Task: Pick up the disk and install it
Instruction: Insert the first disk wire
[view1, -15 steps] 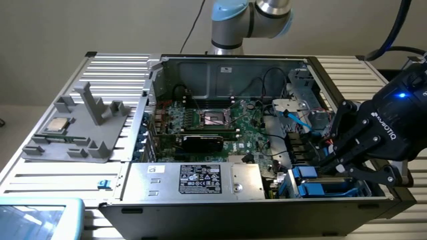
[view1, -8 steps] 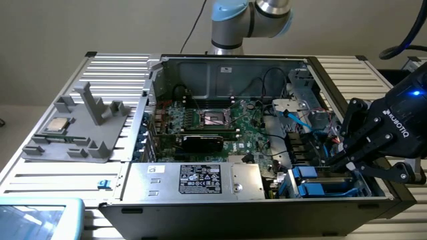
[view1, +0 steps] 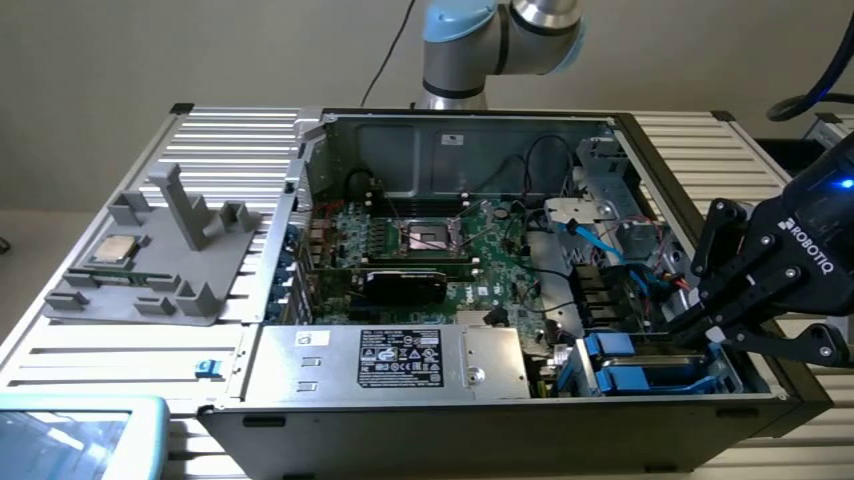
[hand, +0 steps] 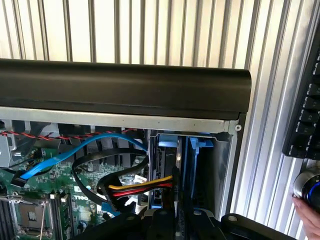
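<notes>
Disk (hand: 168, 146) — beside claw (view1: 711, 338) (in bay (hand: 220, 170))

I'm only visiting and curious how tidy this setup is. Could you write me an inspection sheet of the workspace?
Surface: slatted metal table carrying an open computer case.
Job's things: blue disk carriers seated in the case's drive bay.
Clutter: grey fixture tray holding a processor chip, on the exterior view's left; small blue clip on the table.
Tool: the tool is closed, tips down at the drive bay; a grip cannot be confirmed.
Cables: blue data cable and red-yellow power lead loose inside the case.
Surroundings: plain wall; a hand near a keyboard.
</notes>
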